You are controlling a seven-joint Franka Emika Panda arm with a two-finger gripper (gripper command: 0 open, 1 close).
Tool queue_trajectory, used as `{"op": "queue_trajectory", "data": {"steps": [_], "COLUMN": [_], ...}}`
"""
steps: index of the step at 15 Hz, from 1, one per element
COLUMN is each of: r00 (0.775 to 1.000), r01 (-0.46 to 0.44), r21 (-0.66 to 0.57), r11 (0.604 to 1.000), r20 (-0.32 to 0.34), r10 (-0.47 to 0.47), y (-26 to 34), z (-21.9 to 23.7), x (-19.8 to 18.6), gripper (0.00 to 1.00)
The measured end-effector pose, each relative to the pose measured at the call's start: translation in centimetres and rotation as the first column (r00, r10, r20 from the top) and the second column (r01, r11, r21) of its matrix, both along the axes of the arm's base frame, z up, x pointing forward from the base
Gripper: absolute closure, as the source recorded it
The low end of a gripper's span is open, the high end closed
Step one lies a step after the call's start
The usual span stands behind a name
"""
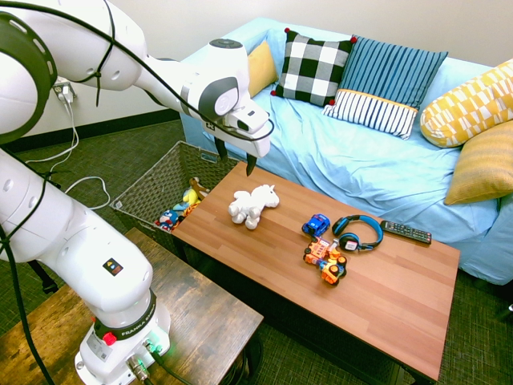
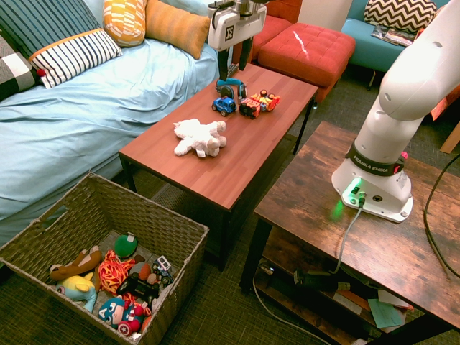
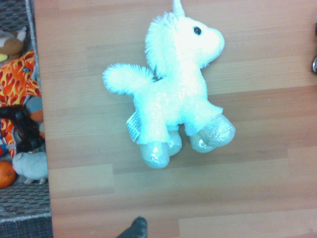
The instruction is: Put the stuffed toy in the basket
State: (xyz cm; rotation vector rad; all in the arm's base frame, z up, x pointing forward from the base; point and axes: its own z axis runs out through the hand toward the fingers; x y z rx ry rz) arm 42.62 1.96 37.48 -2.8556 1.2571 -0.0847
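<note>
Because the white stuffed unicorn (image 3: pixel 171 99) lies flat on its side on the coffee table (image 1: pixel 377 321), I have the gripper (image 1: pixel 235 162) above the tabletop and pointing down, its two fingers spread wide with nothing between them, which I take to be so they can pass either side of the soft body. The toy rests near the end of the table that stands beside the woven basket (image 2: pixel 133 208), so I judge the carry to be short: a grip round the trunk, a lift above the rim, then a move sideways and a release. The basket sits lower than the tabletop, its open top facing up, and toys already lie in its bottom, probably because it serves as the catch-all here. The blue toy car (image 1: pixel 316 225), the orange truck (image 1: pixel 327 262), the headphones (image 1: pixel 358 233) and the remote (image 1: pixel 406 233) are grouped further along the table, leaving me room around the plush; my worry is pinching only a leg or the tail and losing it over the edge
</note>
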Motion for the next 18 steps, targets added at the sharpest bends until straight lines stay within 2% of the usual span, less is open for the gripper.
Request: {"op": "queue_trajectory", "data": {"steps": [3, 7, 18], "r00": [1.000, 1.000, 0.999], "r01": [0.004, 0.005, 0.012], "r21": [-0.001, -0.004, -0.011], "r11": [1.000, 1.000, 1.000], "r20": [-0.011, -0.007, -0.044], "r10": [-0.004, -0.005, -0.012], "y": [-0.1, -0.6, 0.1], "z": [-0.3, -2.9, -16.2], "x": [0.5, 3.8, 12.0], "gripper": [0.00, 0.00, 0.00]}}
